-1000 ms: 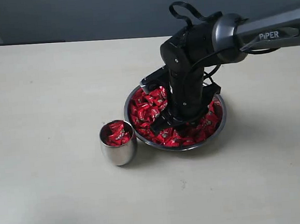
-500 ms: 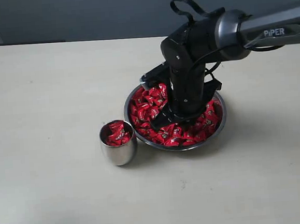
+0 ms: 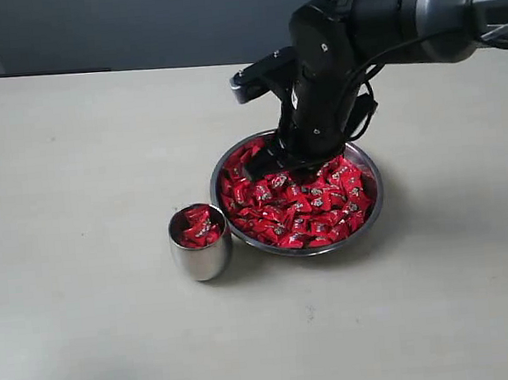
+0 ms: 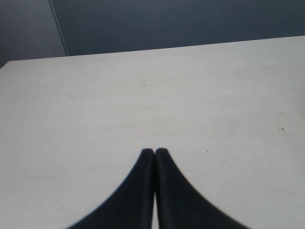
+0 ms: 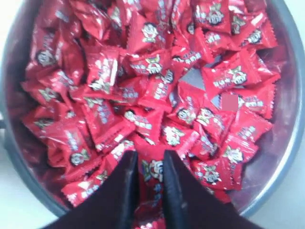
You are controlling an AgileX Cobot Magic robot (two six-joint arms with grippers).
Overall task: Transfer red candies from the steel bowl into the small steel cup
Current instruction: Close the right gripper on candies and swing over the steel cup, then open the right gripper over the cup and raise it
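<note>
The steel bowl [image 3: 373, 217] holds a heap of red candies [image 3: 315, 205] right of the table's middle. My right gripper [image 3: 266, 163] hangs just above the bowl's middle. In the right wrist view this gripper [image 5: 150, 164] is shut on one red candy [image 5: 153, 172], with the pile [image 5: 143, 90] and the bowl's rim [image 5: 288, 143] below. The small steel cup [image 3: 201, 254] stands upright against the bowl's near-left side, with a few red candies [image 3: 196, 227] inside. My left gripper [image 4: 155, 151] is shut and empty over bare table, out of the exterior view.
The pale tabletop [image 3: 76, 169] spreads wide to the left and in front of the cup and bowl. A dark wall [image 3: 135, 23] runs behind the table's far edge. The right arm's thick black body [image 3: 373, 31] reaches in from the upper right.
My right gripper has closed on a candy and risen out of the pile. More of the candies now show. Cup and bowl have not moved.
</note>
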